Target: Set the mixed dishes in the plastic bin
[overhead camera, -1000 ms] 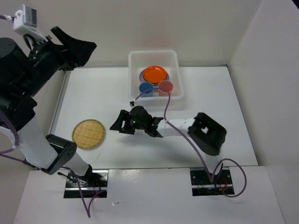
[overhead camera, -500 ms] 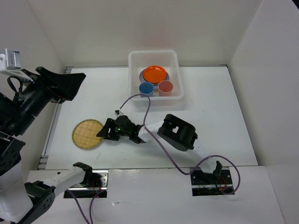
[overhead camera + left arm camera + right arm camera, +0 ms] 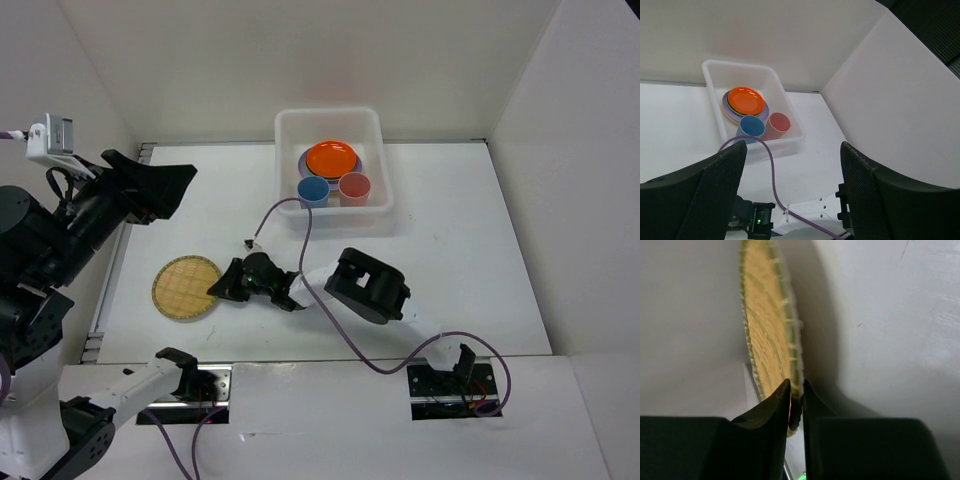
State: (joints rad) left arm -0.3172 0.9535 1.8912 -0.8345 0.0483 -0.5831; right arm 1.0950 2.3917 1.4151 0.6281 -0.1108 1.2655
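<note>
The woven bamboo plate (image 3: 186,287) lies on the table at the left; in the right wrist view the bamboo plate (image 3: 767,335) has its rim pinched between the fingers. My right gripper (image 3: 218,288) is shut on that plate's right edge. The white plastic bin (image 3: 287,127) stands at the back centre and holds an orange plate (image 3: 331,157) on stacked plates, a blue cup (image 3: 313,189) and a pink cup (image 3: 354,186). My left gripper (image 3: 165,186) hovers high at the left, open and empty. The left wrist view shows the bin (image 3: 785,101) far below its fingers (image 3: 722,172).
White walls close the table at the back, left and right (image 3: 560,150). A purple cable (image 3: 283,206) arches from the right gripper over the table towards the arm's base. The right arm's elbow (image 3: 370,285) lies low across the table's middle.
My right gripper slid left to the bamboo plate's edge and shut on its rim. The left arm swung and shifted at the left while its jaws stayed open.
</note>
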